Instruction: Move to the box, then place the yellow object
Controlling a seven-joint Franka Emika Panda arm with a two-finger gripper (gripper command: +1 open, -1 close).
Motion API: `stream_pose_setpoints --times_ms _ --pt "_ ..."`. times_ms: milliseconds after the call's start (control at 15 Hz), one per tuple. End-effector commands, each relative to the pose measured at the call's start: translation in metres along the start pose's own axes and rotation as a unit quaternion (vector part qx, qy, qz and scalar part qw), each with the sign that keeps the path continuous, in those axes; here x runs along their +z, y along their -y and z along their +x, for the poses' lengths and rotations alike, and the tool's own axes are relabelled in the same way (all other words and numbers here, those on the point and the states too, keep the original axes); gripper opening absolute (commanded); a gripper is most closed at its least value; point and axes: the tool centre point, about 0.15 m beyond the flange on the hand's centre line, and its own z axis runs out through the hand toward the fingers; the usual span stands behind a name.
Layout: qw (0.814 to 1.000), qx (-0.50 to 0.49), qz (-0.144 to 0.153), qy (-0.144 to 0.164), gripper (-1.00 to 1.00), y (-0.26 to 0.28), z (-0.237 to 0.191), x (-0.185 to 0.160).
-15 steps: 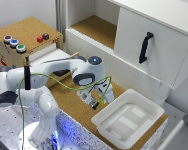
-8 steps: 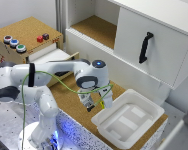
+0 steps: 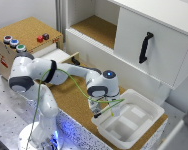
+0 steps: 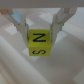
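Note:
The yellow object is a small yellow-green block marked with black letters, and it is held between my two fingers. My gripper is shut on it, well above the ridged white floor of the box. In the exterior view my gripper hangs over the near left corner of the box, a shallow white bin with a flared rim. The block is too small to make out there.
A wooden cabinet with coloured buttons stands at the back on the exterior view's left. A white cupboard with a black handle rises behind the bin. The bin rests on a cork surface. A green cable runs along the arm.
The arm has swung toward the exterior view's right and come lower, bringing the gripper to the bin's near left corner. The grip on the block has not changed.

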Motion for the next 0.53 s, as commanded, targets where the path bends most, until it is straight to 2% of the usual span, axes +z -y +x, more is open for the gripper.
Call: stream_pose_setpoints --times_ms 0,133,467 --pt "0.998 0.002 0.055 0.024 -1.0 0.01 0.059 0.058" --pt "0.997 0.0 0.066 0.027 -1.0 0.013 0.069 0.072" --pt "0.996 0.0 0.081 0.024 -1.0 0.016 0.098 0.078"
